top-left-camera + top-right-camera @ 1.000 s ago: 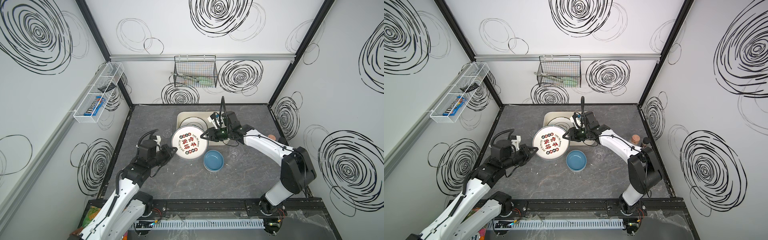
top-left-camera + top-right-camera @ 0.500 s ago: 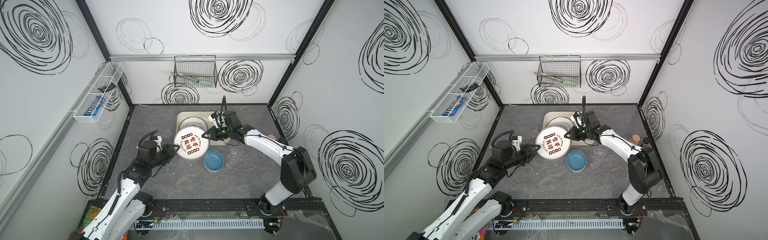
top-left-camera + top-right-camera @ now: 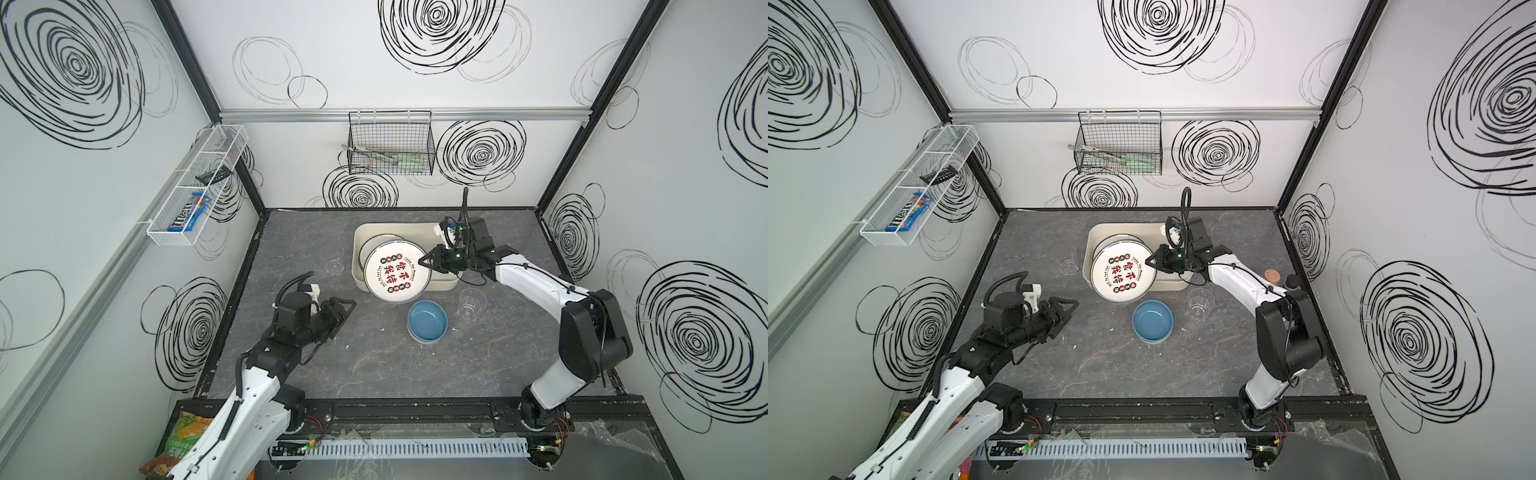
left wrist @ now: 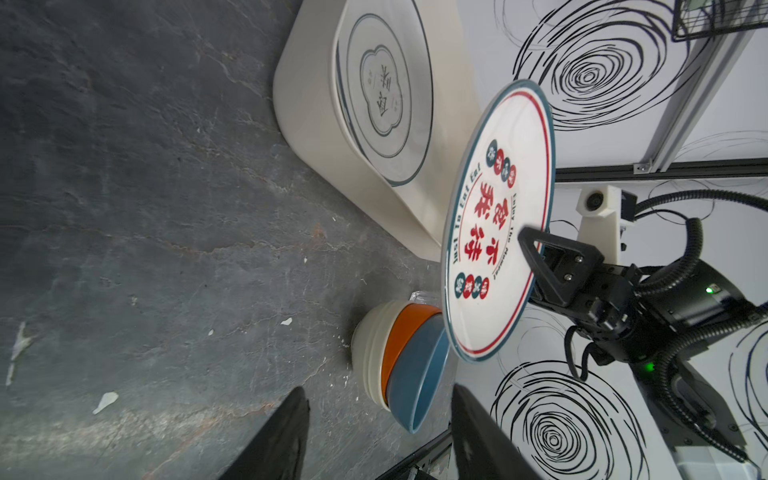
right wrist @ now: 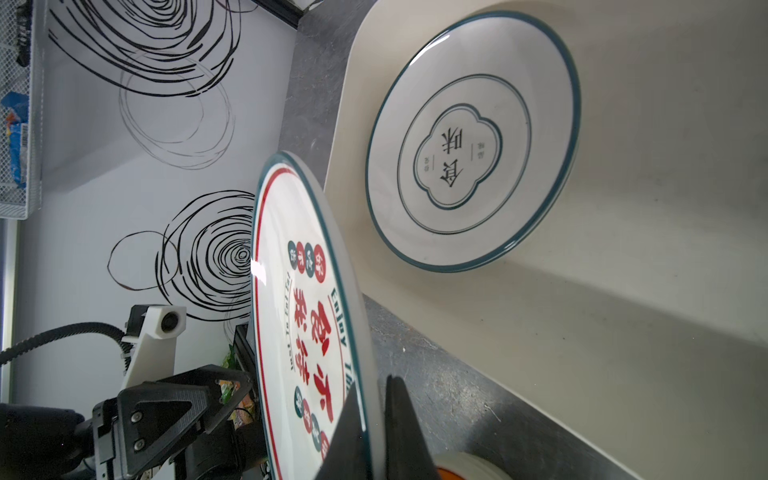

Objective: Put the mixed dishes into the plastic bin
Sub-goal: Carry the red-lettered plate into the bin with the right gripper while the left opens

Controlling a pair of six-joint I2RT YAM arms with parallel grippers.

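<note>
"What did the right tool (image 3: 422,262) hold?"
"It pinched the plate (image 3: 397,272) by its rim, raised over the bin's (image 3: 395,227) near wall."
"The left tool (image 3: 343,316)?"
"Spread wide, empty, above the desk (image 3: 374,365)."

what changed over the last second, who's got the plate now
The left gripper opened and let go of the red-character plate. The right gripper shut on its opposite rim and carried it a little toward the plastic bin, which it now partly overhangs. The green-rimmed plate in the bin, the stacked bowls and both clear cups stayed put.
</note>
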